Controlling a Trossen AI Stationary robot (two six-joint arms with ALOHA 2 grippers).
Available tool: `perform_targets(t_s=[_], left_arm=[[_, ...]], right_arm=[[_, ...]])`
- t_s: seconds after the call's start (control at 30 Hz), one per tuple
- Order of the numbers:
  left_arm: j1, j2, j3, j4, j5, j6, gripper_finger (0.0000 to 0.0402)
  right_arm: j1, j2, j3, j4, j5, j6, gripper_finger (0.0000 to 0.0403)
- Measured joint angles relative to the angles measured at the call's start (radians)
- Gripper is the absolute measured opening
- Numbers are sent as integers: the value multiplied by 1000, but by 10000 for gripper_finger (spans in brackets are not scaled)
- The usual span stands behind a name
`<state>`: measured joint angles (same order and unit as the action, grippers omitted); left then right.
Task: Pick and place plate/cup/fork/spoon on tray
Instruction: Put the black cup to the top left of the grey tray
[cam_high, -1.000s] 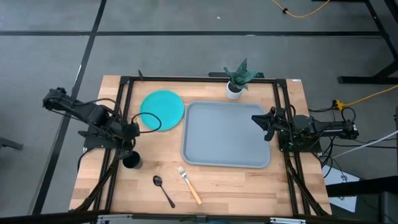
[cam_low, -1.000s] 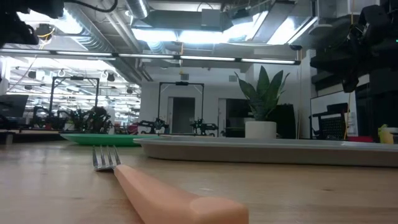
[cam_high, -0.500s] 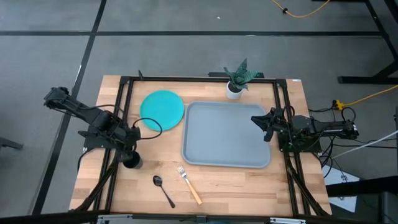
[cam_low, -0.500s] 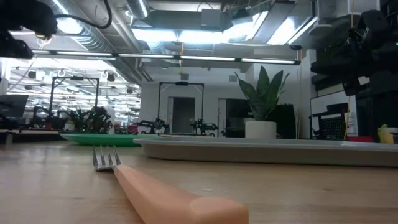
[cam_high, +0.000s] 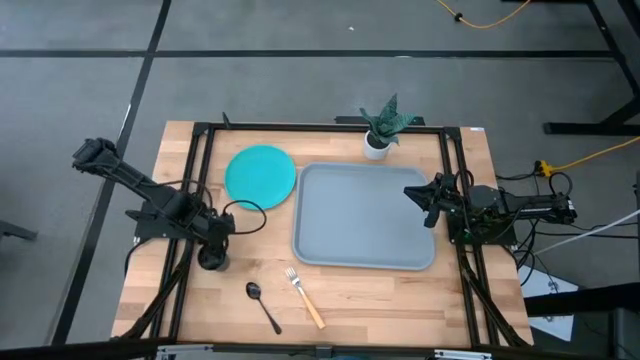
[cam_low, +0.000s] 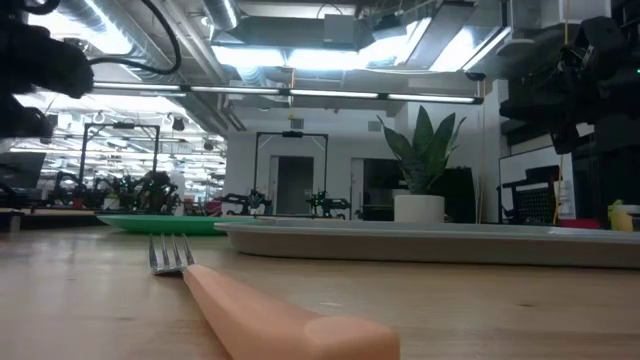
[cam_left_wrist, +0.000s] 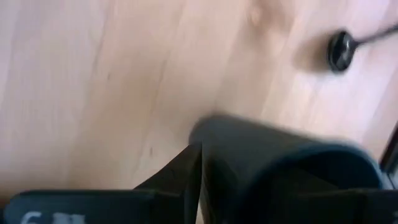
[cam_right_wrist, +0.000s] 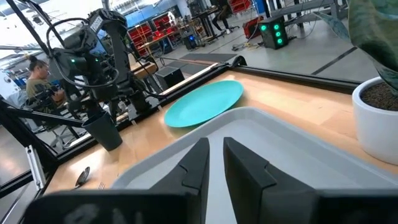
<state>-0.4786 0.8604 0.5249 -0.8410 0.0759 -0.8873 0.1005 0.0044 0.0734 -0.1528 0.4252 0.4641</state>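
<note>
The black cup (cam_high: 210, 261) stands upright on the wood near the table's left side. My left gripper (cam_high: 214, 242) is open just above and over its far rim, pointing steeply down. In the left wrist view one finger (cam_left_wrist: 186, 180) stands outside the cup's wall (cam_left_wrist: 273, 155); the other finger is hidden. The teal plate (cam_high: 260, 175) lies flat left of the grey-blue tray (cam_high: 365, 215). The spoon (cam_high: 262, 305) and the tan-handled fork (cam_high: 305, 297) lie near the front edge. My right gripper (cam_high: 418, 200) hangs level over the tray's right part, its fingers a narrow gap apart and holding nothing. My left gripper comes at the cup's rim (cam_left_wrist: 292, 146) from above, slanting down. One finger is close beside the outside of the wall. Whether any finger touches the cup, I cannot tell.
A white pot with a green plant (cam_high: 383, 128) stands at the far edge behind the tray. Black frame rails (cam_high: 200, 160) run along the table's left, right and far sides. Bare wood lies between the cup, the spoon and the tray.
My left gripper has come down and a little toward the near edge, onto the cup, staying open. The cup, plate, fork and spoon have not moved.
</note>
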Motion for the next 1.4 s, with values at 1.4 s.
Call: perform_targets(t_s=[1.4], left_arm=[[737,724,463,979,-261,922,1]], right_arm=[[0,0,0,5,1,-18,53]])
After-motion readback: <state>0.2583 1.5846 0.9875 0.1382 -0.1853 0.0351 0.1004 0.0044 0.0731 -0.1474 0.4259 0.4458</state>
